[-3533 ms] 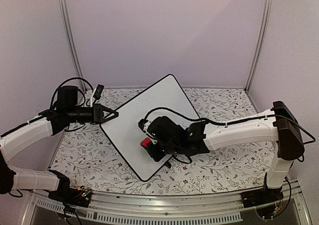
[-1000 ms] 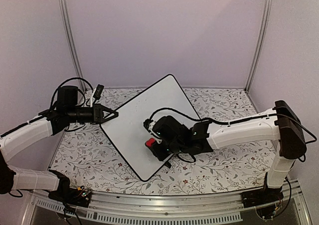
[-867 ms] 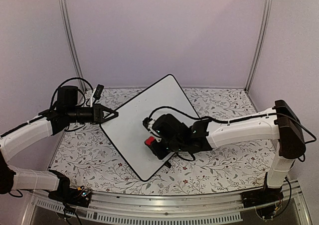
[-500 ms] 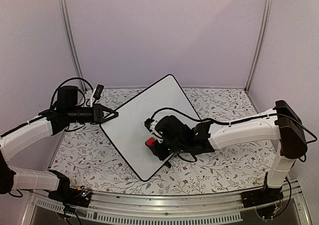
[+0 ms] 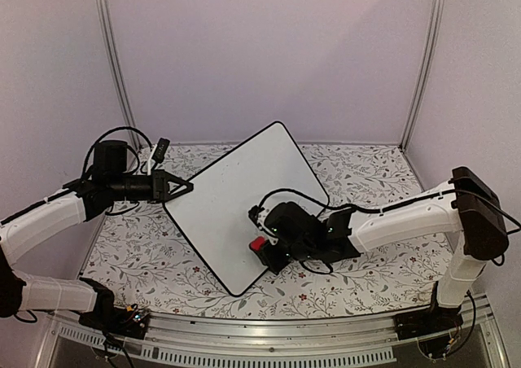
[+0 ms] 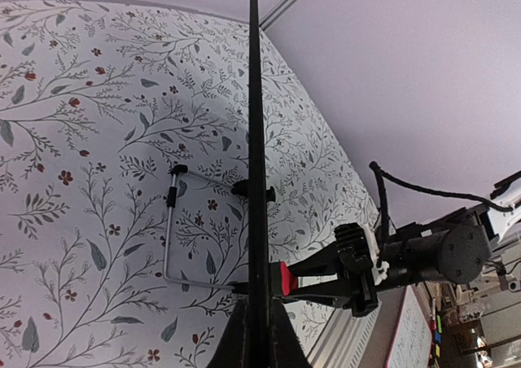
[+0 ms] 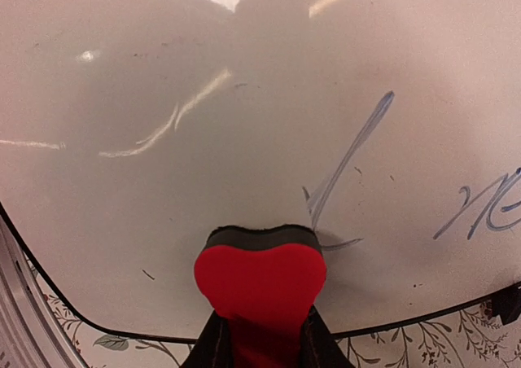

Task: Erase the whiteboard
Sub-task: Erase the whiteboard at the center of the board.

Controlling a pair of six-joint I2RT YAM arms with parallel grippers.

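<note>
Whiteboard (image 5: 220, 213): in the top view we record it at mid-frame, turned diamond-wise over the floral tabletop (image 5: 366, 173). The left hand (image 5: 189, 187) is at its left corner. The right hand (image 5: 264, 252) is clamped on a red eraser (image 5: 257, 243) by its lower right edge.

Left wrist view: the board runs edge-on up the centre, and the left hand is closed on it at the bottom.

Right wrist view: the eraser is against the board at lower centre, with grey strokes (image 7: 350, 156) to the right.

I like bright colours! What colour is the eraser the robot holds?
The eraser is red with a dark felt edge, clearest in the right wrist view.
</note>
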